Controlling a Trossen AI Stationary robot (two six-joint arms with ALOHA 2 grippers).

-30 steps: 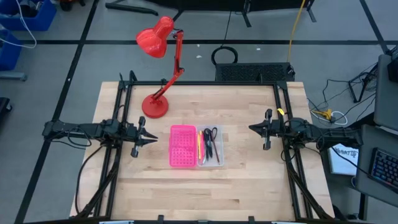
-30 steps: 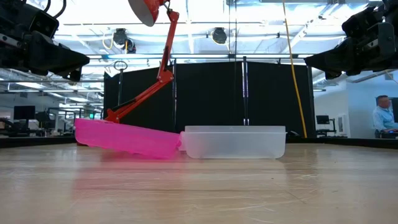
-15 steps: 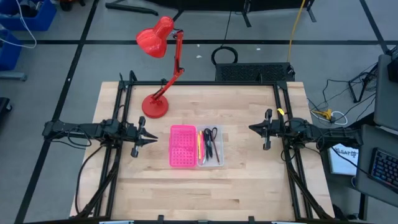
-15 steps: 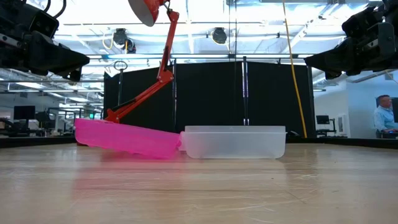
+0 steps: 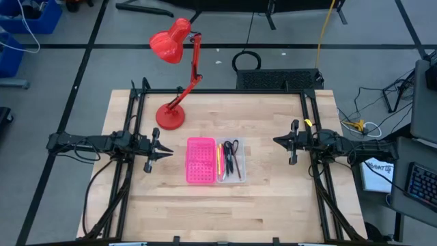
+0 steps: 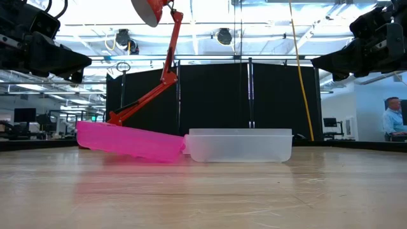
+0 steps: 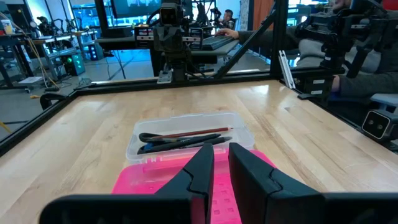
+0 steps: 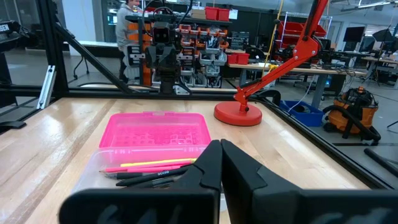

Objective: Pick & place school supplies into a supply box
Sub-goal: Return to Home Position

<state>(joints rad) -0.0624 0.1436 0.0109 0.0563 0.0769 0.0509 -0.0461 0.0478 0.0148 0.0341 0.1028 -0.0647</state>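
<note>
The supply box lies open at the table's middle, its pink half (image 5: 200,160) toward the left and its clear tray (image 5: 231,161) toward the right. Inside the tray lie the school supplies: black-handled scissors (image 5: 233,146) and several pens and pencils (image 7: 186,138), black, pink, yellow and brown. The pink half (image 6: 127,141) rests tilted against the tray (image 6: 240,146). My left gripper (image 5: 170,151) hovers level to the left of the box, its fingers (image 7: 202,163) a narrow gap apart with nothing between them. My right gripper (image 5: 276,141) hovers level to the right of the box, shut and empty (image 8: 221,145).
A red desk lamp stands on its round base (image 5: 169,117) at the table's far left, its head (image 5: 171,41) reaching beyond the far edge. Black frame rails (image 5: 134,102) run along both sides of the table. Bare wood shows in front of the box.
</note>
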